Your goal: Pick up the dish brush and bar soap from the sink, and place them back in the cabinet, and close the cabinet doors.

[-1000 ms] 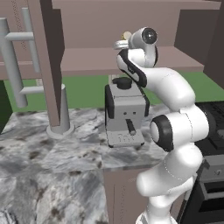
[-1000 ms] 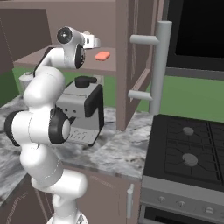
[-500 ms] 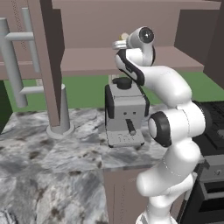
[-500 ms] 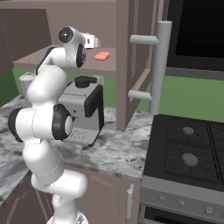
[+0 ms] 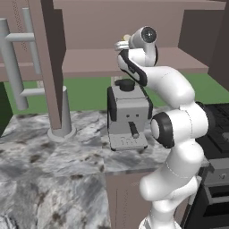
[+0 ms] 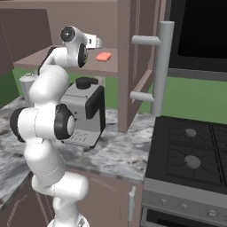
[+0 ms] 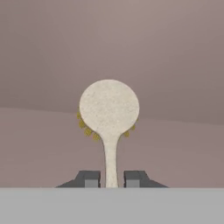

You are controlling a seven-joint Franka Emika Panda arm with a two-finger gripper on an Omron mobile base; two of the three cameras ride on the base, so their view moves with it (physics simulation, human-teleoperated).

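Hand view: the gripper [image 7: 111,179] is open around the brush's handle, now reaching further over the cabinet shelf [image 5: 89,62]. Next, finish letting go.

The pincer [image 7: 111,178] is at the front edge of the cabinet [image 5: 134,18] shelf, open around the dish brush's handle. Ahead of the brush head, the shelf is bare up to the back wall. The bar soap [image 6: 103,56] lies on the shelf off to one side. An open cabinet door [image 6: 137,57] with its bar handle [image 6: 160,66] stands at the right, another door [image 5: 47,53] at the left. The coffee machine [image 5: 127,114] stands on the counter [image 5: 53,156] directly under the arm.
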